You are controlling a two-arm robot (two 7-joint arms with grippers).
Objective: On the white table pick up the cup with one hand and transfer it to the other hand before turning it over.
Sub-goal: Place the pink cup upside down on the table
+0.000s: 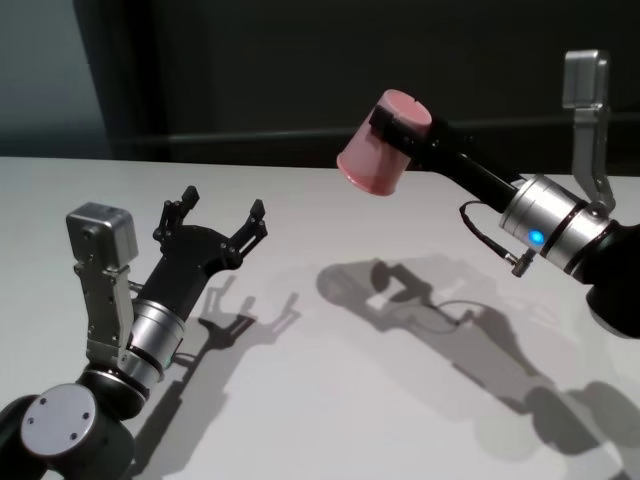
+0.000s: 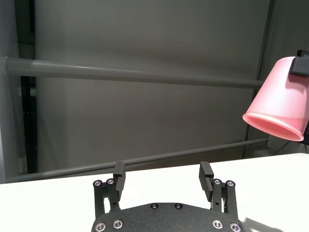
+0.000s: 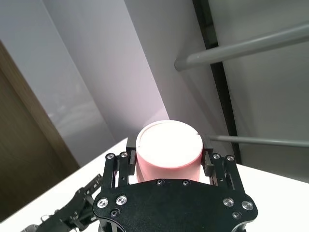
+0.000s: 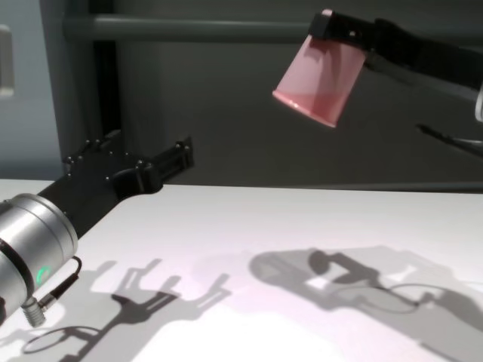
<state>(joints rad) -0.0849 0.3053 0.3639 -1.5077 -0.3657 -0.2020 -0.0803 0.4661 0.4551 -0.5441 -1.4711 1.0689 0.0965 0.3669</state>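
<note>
The salmon-pink cup (image 1: 378, 148) hangs in the air high above the white table (image 1: 330, 340), turned over and tilted, rim down and to the left, flat base up. My right gripper (image 1: 402, 122) is shut on the cup near its base. The cup also shows in the left wrist view (image 2: 282, 104), the right wrist view (image 3: 168, 150) and the chest view (image 4: 318, 72). My left gripper (image 1: 222, 218) is open and empty, low over the table's left part, well apart from the cup. Its fingers (image 2: 206, 175) are spread.
Grey horizontal rails (image 2: 135, 75) run along the dark wall behind the table. Shadows of both arms fall on the tabletop (image 4: 332, 279).
</note>
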